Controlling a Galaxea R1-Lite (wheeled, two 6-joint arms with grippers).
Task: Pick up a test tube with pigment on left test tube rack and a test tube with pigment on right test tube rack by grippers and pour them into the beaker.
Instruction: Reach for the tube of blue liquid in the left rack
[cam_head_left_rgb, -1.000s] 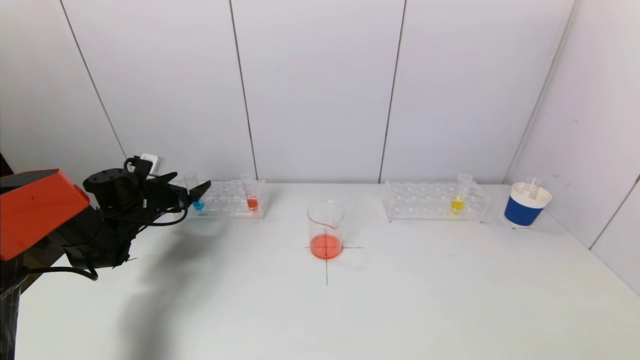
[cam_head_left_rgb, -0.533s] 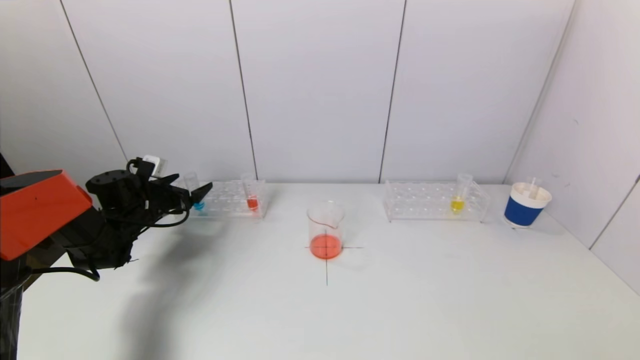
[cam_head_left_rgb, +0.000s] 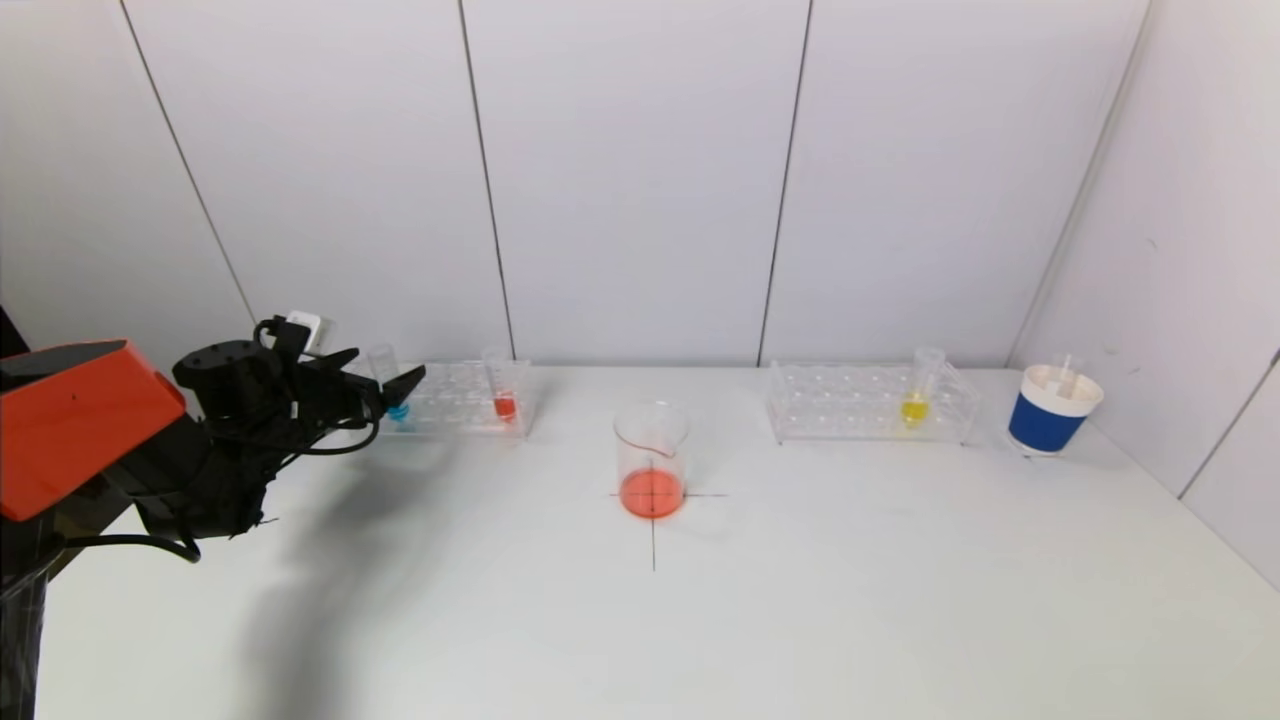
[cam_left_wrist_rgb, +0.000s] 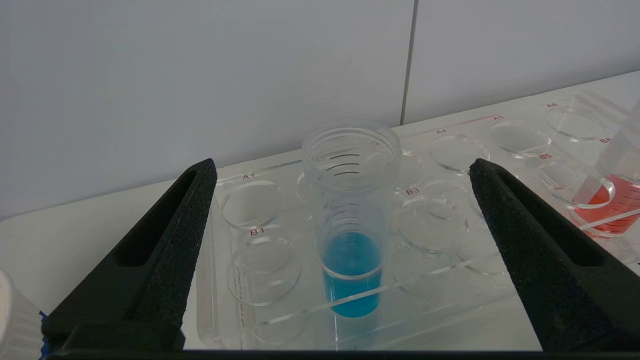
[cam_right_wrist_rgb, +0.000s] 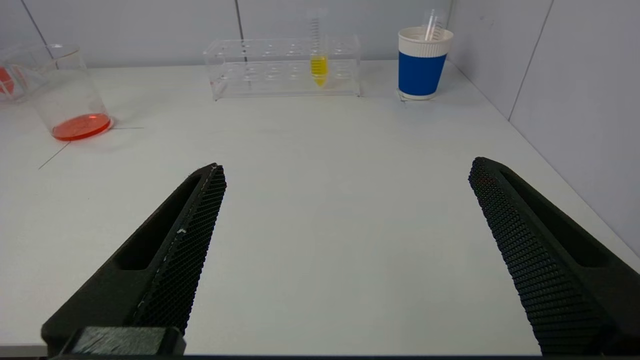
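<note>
Straddling the blue test tube (cam_left_wrist_rgb: 351, 240), the left hand (cam_head_left_rgb: 378, 382) is spread wide, its fingers (cam_left_wrist_rgb: 170, 250) clear of the glass on both sides. That tube stands in the left rack (cam_head_left_rgb: 455, 400) at ten o'clock on the worktop (cam_head_left_rgb: 700, 620), with one red test tube (cam_head_left_rgb: 503, 392) in the same rack. The right rack (cam_head_left_rgb: 865, 405) at two o'clock holds one yellow test tube (cam_head_left_rgb: 917, 395). Between the two racks stands one beaker (cam_head_left_rgb: 651, 460) with red liquid at its bottom. One blue paper cup (cam_head_left_rgb: 1050, 410) sits just past the right rack. The right hand (cam_right_wrist_rgb: 345, 240) hangs open above bare worktop, well apart from everything.
</note>
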